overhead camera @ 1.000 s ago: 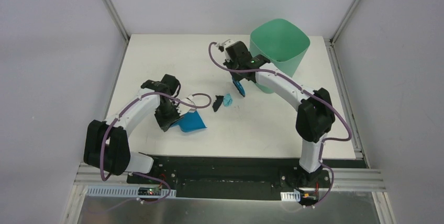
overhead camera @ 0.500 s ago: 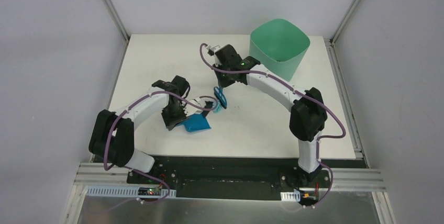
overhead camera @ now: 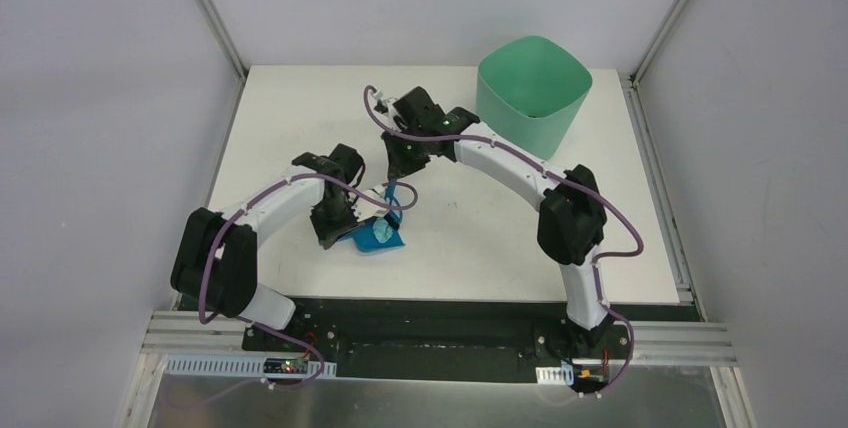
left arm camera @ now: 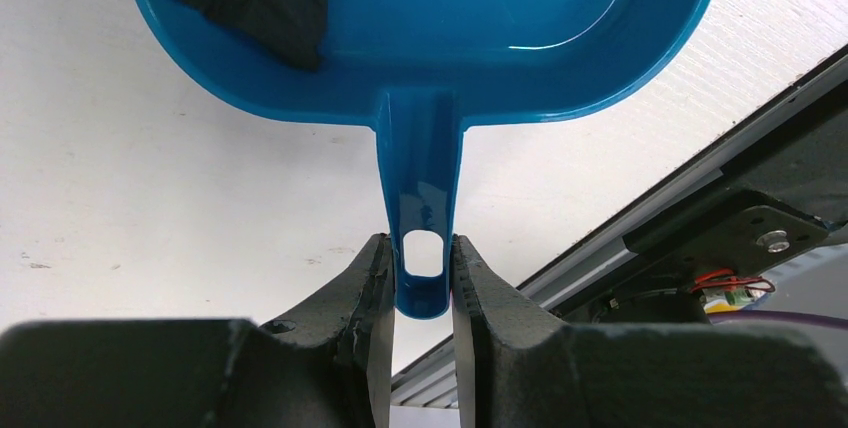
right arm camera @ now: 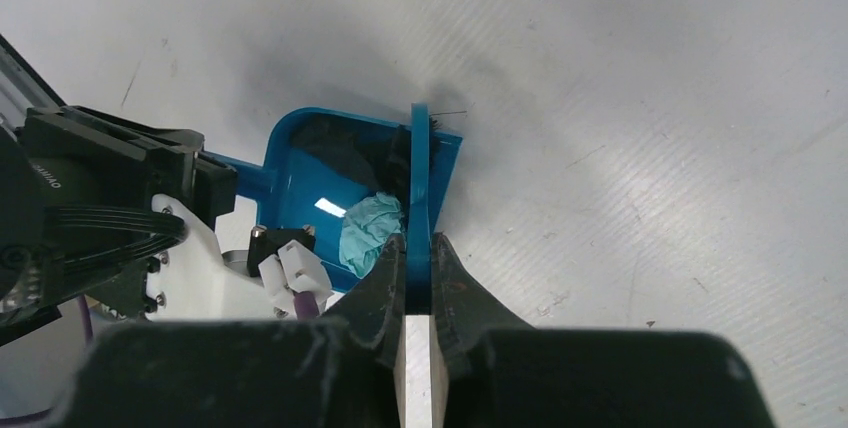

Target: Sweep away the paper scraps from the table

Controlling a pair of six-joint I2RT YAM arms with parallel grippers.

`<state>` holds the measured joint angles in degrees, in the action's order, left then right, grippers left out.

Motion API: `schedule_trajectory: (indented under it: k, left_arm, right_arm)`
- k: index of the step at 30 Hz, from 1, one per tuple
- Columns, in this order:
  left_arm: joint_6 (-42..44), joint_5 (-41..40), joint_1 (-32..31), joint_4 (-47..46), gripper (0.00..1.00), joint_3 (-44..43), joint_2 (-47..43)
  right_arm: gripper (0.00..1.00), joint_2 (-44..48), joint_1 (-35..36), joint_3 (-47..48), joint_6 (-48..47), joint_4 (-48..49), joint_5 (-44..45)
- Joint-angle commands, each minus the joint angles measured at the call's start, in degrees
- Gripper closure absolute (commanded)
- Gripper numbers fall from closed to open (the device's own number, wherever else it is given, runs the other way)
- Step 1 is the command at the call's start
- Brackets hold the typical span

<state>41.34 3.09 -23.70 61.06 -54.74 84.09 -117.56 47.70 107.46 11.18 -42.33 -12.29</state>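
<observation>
Left tool (left arm camera: pixel 421 283) is clamped on the thin handle (left arm camera: pixel 422 178) of the blue dustpan (left arm camera: pixel 520 18), pinning it down on the bench (overhead camera: pixel 500 238) with the open lip turned toward the middle so stuff can slide straight in. The paper scraps (right arm camera: pixel 368 233) I can see, teal and black ones, sit inside the pan. The right tool (right arm camera: pixel 418 260) is pinched tight on the brush (right arm camera: pixel 418 173), which stands on edge right across the pan's lip. My guess is it's there as a gate so nothing slips back out. Over on the far right corner stands a green bin (overhead camera: pixel 530 88), probably where the load gets dumped.
</observation>
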Motion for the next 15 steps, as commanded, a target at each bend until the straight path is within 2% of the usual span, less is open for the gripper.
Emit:
schedule_trajectory:
  k: [1, 8, 15]
  left_arm:
    - [-0.76, -0.05, -0.6, -2.68, 0.99, 0.38, -2.69]
    - [0.67, 2.55, -0.57, -6.93, 1.0, 4.68, -9.06]
    - [0.89, 4.52, -0.55, -7.35, 1.0, 6.66, -11.98]
  right_arm:
    - [1.0, 4.81, 0.13, 0.6, 0.62, -1.36, -4.27]
    - [1.0, 14.66, 0.22, -0.88, -6.5, -1.61, 10.41]
    - [1.0, 16.01, 0.12, -3.1, -17.75, 0.03, 29.36]
